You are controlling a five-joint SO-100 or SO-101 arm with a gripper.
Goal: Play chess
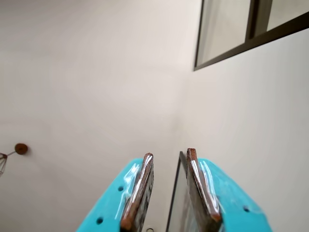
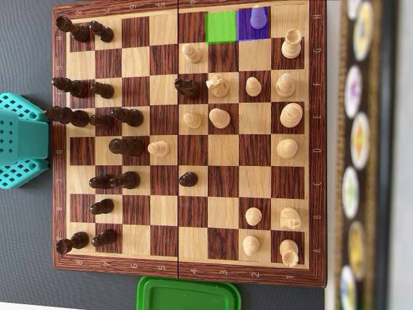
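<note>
Overhead, the wooden chessboard [image 2: 187, 271] fills most of the view, lying on a grey table [image 2: 26, 258], with the dark pieces [image 2: 97, 119] gathered along its left side and the light pieces [image 2: 284, 116] along its right; a few have crossed toward the middle, among them a dark piece [image 2: 186, 86] just beside a light knight [image 2: 218, 84] and a light pawn [image 2: 157, 148] next to a dark piece on the left half. Along the top edge one square is tinted green [image 2: 220, 26] and the square to its right is tinted purple [image 2: 252, 32], with a purple-tinted piece [image 2: 258, 16] standing on the latter. Off the left edge of the board sits the turquoise arm base [image 2: 22, 141], and below the board a green lid or container [image 2: 188, 294] touches the frame. In the wrist view the gripper [image 1: 170, 157] points up at pale walls and a dark-framed window [image 1: 241, 34]; its turquoise jaws with brown pads [image 1: 140, 188] stand slightly apart, holding nothing between them
</note>
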